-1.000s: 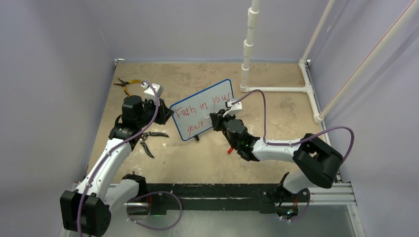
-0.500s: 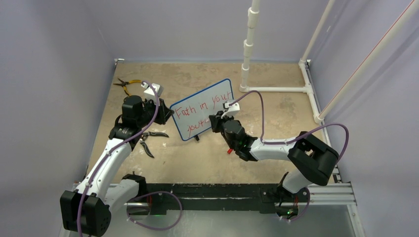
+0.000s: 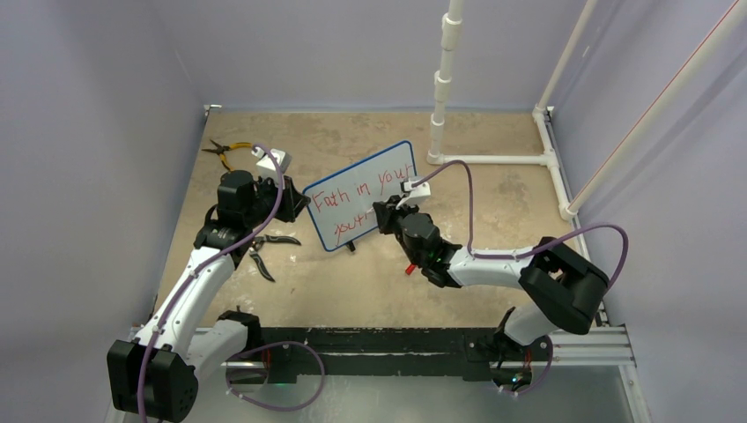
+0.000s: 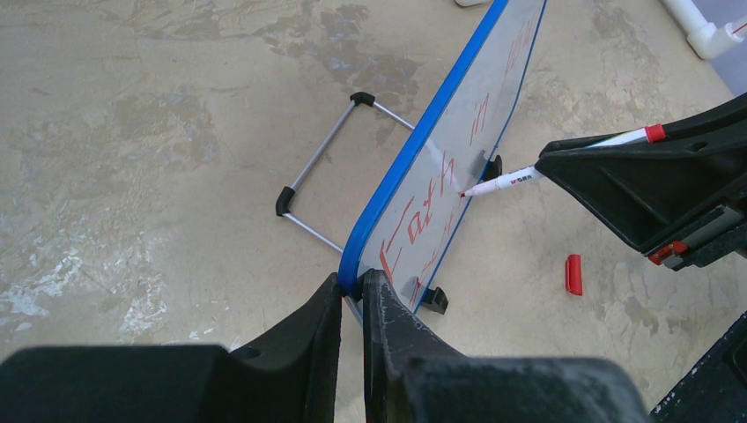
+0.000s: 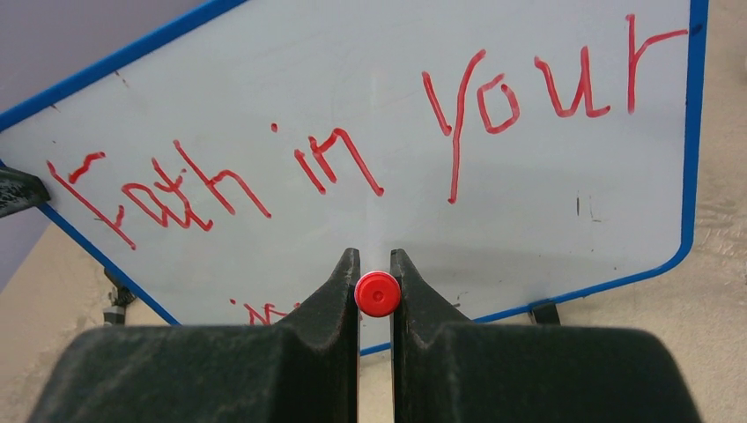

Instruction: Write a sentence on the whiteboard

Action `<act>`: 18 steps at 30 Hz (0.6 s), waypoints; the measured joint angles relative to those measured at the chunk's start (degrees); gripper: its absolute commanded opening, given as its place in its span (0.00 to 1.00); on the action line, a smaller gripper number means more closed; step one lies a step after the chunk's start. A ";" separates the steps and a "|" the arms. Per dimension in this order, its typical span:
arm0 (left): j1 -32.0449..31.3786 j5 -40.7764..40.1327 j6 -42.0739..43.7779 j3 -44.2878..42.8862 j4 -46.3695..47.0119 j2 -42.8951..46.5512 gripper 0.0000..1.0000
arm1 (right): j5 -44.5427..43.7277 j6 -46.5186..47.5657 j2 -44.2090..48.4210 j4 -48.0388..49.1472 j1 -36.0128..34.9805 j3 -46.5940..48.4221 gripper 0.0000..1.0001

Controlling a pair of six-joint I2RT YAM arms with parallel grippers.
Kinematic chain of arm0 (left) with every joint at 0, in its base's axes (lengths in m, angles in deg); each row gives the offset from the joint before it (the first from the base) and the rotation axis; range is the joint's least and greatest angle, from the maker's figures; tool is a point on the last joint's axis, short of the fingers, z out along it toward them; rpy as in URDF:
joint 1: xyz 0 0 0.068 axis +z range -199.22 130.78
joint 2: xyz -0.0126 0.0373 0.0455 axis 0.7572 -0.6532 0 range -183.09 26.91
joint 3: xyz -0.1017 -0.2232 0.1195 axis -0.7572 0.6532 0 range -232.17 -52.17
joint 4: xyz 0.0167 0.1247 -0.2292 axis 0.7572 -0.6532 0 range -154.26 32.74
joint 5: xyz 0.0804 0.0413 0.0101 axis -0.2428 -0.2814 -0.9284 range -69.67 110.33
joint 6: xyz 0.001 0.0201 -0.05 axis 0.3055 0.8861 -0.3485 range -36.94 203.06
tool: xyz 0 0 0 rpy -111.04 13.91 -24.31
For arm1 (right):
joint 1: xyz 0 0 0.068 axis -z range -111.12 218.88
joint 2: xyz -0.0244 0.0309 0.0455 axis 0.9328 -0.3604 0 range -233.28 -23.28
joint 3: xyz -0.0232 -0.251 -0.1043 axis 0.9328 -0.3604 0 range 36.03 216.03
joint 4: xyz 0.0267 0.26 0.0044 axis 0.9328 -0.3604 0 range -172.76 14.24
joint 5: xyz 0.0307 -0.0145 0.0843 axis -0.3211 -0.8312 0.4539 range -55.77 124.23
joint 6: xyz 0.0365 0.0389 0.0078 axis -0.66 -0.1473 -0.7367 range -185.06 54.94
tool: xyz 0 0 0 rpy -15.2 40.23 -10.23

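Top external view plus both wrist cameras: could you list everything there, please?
whiteboard: 1, white with blue frame, standing mid-table
sentence: 1, red, two lines on the whiteboard
wire stand: 1, silver, behind the whiteboard
marker: 1, white, tip on the whiteboard
marker cap: 1, red, on the table near the right arm
yellow-handled pliers: 1, far left corner
black-handled pliers: apparently 1, beside the left arm
pipes: several, white, far right
table: 1, tan
left gripper: 1, black, shut on the whiteboard's edge
right gripper: 1, black, shut on the marker
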 measured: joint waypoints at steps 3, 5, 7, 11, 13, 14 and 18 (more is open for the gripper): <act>0.00 0.00 0.00 0.00 0.00 0.00 0.00 | -0.04 0.00 0.28 0.68 0.00 0.00 0.00; 0.00 0.00 0.00 0.00 0.00 0.00 0.00 | -0.17 -0.02 0.28 0.72 0.00 0.00 0.00; 0.00 0.00 0.00 0.00 0.00 0.00 0.00 | -0.48 -0.02 0.28 0.70 0.00 0.00 0.00; 0.00 0.00 0.00 0.00 0.00 0.00 0.00 | -1.64 -0.02 0.28 0.68 0.00 0.00 0.00; 0.00 0.00 0.00 0.00 0.00 0.00 0.00 | -2.05 -0.07 0.28 0.68 0.00 0.00 0.00; 0.00 0.00 0.00 0.00 0.00 0.00 0.00 | -2.32 -0.07 0.28 0.68 0.00 0.00 0.00; 0.00 0.00 0.00 0.00 0.00 0.00 0.00 | -3.13 -0.11 0.28 0.68 0.00 0.00 0.00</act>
